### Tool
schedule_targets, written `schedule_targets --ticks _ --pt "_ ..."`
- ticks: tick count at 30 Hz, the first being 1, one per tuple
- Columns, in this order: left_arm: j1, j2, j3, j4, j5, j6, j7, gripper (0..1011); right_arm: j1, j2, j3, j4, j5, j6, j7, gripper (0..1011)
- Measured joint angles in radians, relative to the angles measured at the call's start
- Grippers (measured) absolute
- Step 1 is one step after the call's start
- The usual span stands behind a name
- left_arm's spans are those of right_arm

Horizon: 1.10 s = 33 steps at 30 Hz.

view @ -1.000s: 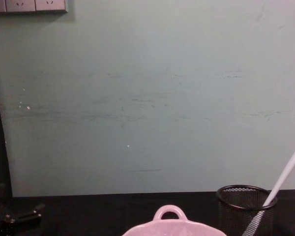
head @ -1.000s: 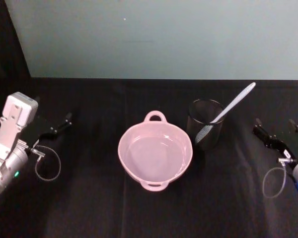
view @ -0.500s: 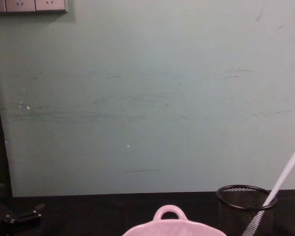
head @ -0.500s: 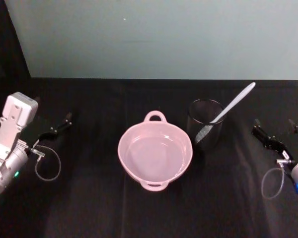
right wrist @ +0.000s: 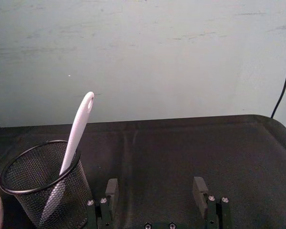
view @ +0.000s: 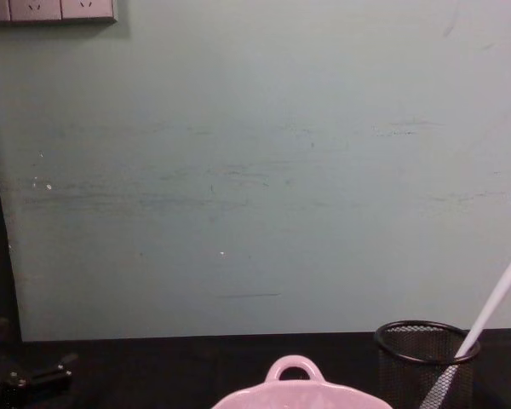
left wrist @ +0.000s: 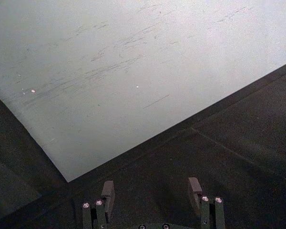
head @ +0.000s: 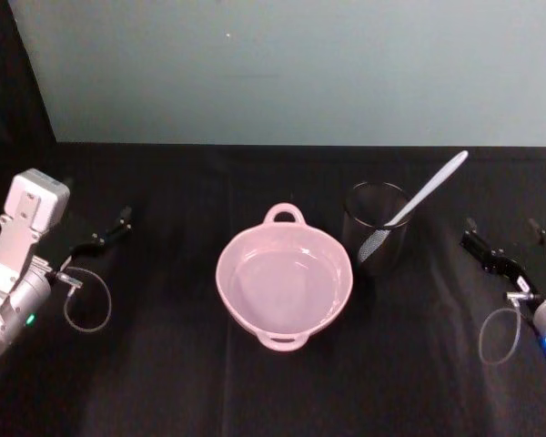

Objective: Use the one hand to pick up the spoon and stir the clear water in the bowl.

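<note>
The pale pink bowl (head: 229, 289) stands mid-table holding clear water, and its loop handle (view: 294, 369) faces the wall. To its right, the white spoon (head: 429, 189) leans blade-down in a black mesh cup (head: 377, 238), handle slanting up to the right; the spoon (right wrist: 77, 131) and cup (right wrist: 40, 193) also show ahead of the right gripper. My right gripper (head: 502, 231) rests open right of the cup, apart from it, its fingers (right wrist: 199, 187) spread with nothing between. My left gripper (head: 98, 211) rests open at the table's left, fingers (left wrist: 107, 192) empty.
A black cloth covers the table (head: 164, 364), which ends at a pale green wall (head: 282, 73). Grey cable loops hang by each wrist (head: 86, 309). Open cloth lies between the bowl and the left gripper. A black cable (right wrist: 283, 86) runs down the wall on the right.
My right arm has stayed where it was. The bowl, cup, spoon and left arm have stayed put.
</note>
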Motion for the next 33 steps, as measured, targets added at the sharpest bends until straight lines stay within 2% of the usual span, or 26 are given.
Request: schedule_targets --ticks 33 --pt "0.000 0.000 0.000 0.000 0.000 0.000 0.000 1011 0.000 0.001 -0.001 -0.001 0.001 0.002 -0.002 1003"
